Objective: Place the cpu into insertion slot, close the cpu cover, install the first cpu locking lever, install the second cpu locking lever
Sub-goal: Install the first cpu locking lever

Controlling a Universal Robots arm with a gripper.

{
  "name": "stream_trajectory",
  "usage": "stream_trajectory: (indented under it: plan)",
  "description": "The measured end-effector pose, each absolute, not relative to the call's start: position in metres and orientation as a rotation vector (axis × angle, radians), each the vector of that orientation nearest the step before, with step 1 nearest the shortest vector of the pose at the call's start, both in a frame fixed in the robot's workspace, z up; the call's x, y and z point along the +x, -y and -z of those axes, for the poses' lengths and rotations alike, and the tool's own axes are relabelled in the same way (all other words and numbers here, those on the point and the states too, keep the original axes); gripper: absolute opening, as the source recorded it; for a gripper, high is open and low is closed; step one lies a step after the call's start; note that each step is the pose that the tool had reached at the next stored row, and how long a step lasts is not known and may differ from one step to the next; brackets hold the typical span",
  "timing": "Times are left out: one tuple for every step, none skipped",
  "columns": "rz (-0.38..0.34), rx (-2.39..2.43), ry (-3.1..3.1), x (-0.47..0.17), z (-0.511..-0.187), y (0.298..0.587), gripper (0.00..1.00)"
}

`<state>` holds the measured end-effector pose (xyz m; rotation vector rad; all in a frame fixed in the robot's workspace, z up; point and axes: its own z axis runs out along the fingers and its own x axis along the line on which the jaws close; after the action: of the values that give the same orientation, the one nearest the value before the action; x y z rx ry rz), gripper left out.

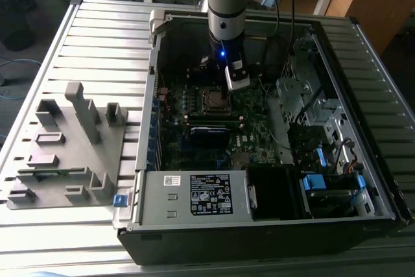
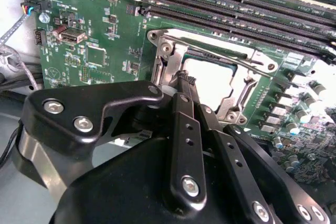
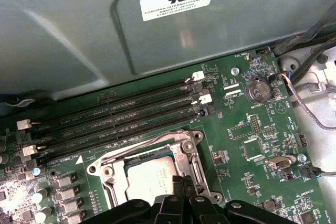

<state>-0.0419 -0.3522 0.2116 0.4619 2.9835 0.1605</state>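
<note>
The gripper (image 2: 185,80) hangs at the right edge of the insertion slot (image 1: 214,99), centre of the exterior view, its fingers drawn together with nothing visible between them. The cpu (image 3: 149,177) lies seated inside the cpu cover (image 3: 185,141), lower centre in the first wrist view. Memory slots (image 3: 115,114) border two opposite sides of the socket.

So the cpu (image 3: 149,178) sits in the insertion slot (image 3: 113,174) with the cpu cover (image 3: 185,156) down around it. Black fingers (image 3: 178,195) hang right over its edge, long memory slots (image 3: 115,116) beside it.
</note>
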Motion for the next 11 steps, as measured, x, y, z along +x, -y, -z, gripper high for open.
stream_trajectory:
  plan:
    - [-0.161,0.462,-2.983,-0.0419,-0.2116,0.3522,0.11]
    - [-0.161,0.462,-2.983,-0.0419,-0.2117,0.3522,0.11]
    - [-0.160,0.462,-2.984,-0.0419,-0.2120,0.3522,0.11]
    - [-0.160,0.462,-2.983,-0.0419,-0.2122,0.3522,0.11]
    - [-0.161,0.462,-2.983,-0.0419,-0.2122,0.3522,0.11]
    - [-0.161,0.462,-2.983,-0.0419,-0.2122,0.3522,0.11]
    - [-0.161,0.462,-2.983,-0.0419,-0.2124,0.3522,0.11]
    - [-0.160,0.462,-2.983,-0.0419,-0.2127,0.3522,0.11]
    - [-0.160,0.462,-2.983,-0.0419,-0.2129,0.3522,0.11]
    - [-0.161,0.462,-2.983,-0.0419,-0.2129,0.3522,0.11]
    - [-0.161,0.462,-2.983,-0.0419,-0.2129,0.3522,0.11]
